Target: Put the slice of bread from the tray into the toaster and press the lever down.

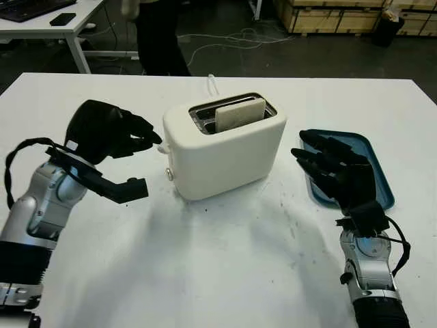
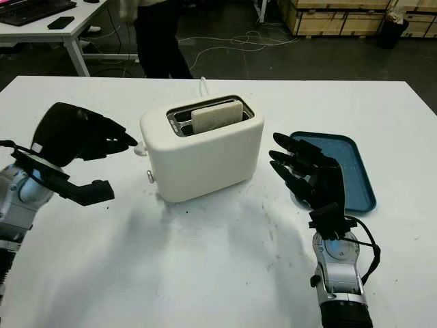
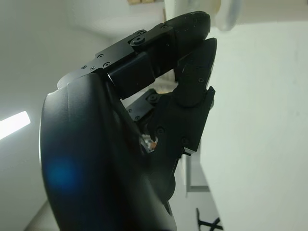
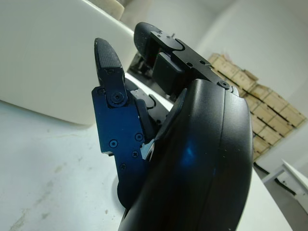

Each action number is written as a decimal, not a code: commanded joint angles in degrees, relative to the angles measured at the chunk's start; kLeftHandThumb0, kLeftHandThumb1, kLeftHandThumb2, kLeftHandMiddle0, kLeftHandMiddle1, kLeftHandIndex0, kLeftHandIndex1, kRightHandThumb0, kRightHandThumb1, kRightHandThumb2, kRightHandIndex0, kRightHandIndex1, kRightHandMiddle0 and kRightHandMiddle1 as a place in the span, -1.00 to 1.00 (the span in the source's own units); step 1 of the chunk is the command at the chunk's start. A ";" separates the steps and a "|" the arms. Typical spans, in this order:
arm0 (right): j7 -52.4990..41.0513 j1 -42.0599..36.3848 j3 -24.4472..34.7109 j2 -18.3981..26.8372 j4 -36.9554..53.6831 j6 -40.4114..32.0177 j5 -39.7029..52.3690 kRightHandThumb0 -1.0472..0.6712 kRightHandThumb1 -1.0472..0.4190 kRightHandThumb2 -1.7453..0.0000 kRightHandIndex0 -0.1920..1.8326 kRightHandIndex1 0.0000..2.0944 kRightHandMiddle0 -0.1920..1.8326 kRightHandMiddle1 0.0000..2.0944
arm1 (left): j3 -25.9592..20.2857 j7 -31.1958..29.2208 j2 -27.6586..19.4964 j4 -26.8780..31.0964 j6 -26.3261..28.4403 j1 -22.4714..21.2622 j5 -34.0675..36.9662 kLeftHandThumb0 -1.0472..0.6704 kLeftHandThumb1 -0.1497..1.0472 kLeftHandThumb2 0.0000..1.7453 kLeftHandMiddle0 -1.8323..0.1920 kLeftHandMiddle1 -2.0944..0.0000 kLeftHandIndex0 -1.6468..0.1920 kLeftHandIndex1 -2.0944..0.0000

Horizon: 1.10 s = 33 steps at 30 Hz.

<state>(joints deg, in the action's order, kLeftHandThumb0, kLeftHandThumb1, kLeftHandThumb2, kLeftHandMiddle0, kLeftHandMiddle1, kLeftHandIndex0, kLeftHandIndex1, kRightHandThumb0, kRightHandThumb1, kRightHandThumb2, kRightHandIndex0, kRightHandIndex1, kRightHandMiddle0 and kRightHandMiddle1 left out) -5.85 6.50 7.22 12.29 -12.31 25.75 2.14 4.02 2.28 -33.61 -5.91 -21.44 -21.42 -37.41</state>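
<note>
A white toaster stands mid-table with a slice of bread upright in its slot, the top edge showing above the rim. My left hand is at the toaster's left end, nearly closed, its fingertips at the small white lever; the left wrist view shows the lever just past the fingertips. Whether they touch is unclear. My right hand is open and raised over the left part of the blue tray, to the right of the toaster. No bread lies on the visible part of the tray.
A round silver knob sits low on the toaster's left end, and its cord runs off the table's far edge. A person stands behind the table. A desk is at the back left, wooden crates at the back right.
</note>
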 commanded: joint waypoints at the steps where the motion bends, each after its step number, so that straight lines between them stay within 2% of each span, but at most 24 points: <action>1: -0.16 0.36 -0.03 -0.39 0.74 0.37 0.23 -0.30 -0.83 0.95 0.17 -1.00 0.05 -1.00 | 0.59 0.69 0.22 -0.28 -0.02 -1.57 -0.31 -0.09 0.55 -0.99 -0.40 0.08 -0.74 0.92; 17: -0.95 0.47 -0.08 -0.65 0.35 1.14 0.81 -0.33 -0.83 0.94 0.18 -0.99 0.06 -1.00 | 1.14 -1.21 -0.21 -0.77 -0.17 -1.05 1.12 -0.06 0.52 -1.00 -0.39 0.11 -0.75 0.93; 33: -1.02 0.26 -0.06 -0.76 0.34 1.53 0.34 -0.34 -0.83 0.93 0.18 -1.00 0.06 -1.00 | 0.91 -2.82 -1.38 -0.29 2.22 -0.20 0.42 -0.07 0.55 -1.00 -0.35 0.17 -0.72 0.96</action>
<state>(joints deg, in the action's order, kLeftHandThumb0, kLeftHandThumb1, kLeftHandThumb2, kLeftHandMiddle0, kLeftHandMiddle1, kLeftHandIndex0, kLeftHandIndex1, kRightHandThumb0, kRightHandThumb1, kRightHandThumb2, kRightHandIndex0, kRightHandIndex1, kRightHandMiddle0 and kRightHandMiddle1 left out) -6.86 6.50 7.20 11.91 -12.31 25.77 2.45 4.94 -0.18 -34.47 -6.59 -19.72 -22.11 -36.90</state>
